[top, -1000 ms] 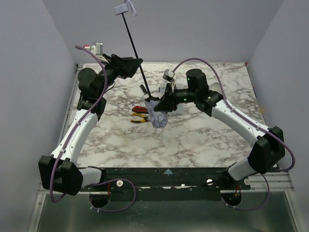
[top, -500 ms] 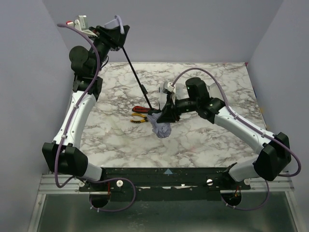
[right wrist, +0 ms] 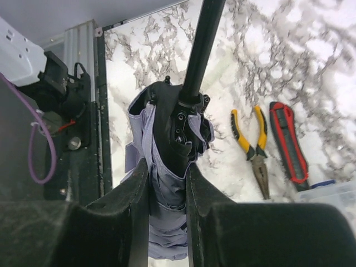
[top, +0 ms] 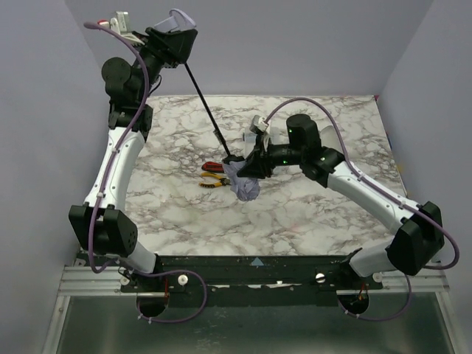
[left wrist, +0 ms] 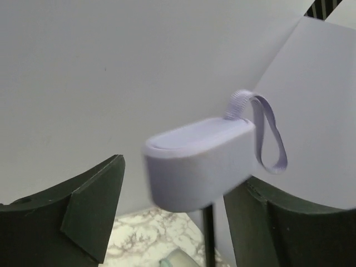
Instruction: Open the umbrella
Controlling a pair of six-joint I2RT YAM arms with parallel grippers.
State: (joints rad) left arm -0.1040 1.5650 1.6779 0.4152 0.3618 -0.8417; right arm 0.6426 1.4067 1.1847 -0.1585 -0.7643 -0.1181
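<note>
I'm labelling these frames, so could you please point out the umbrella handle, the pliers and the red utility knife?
umbrella handle (left wrist: 197, 167): left wrist view, its lavender side face.
pliers (right wrist: 256, 158): right wrist view, the pivot.
red utility knife (right wrist: 289, 139): right wrist view, mid-body.

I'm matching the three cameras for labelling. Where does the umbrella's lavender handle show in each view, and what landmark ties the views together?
Top external: the lavender handle is at the top left, high against the back wall.
Left wrist: it fills the centre of the picture, slightly blurred.
Right wrist: it is not in this view.
Shared landmark: the black shaft shows in all three views.
</note>
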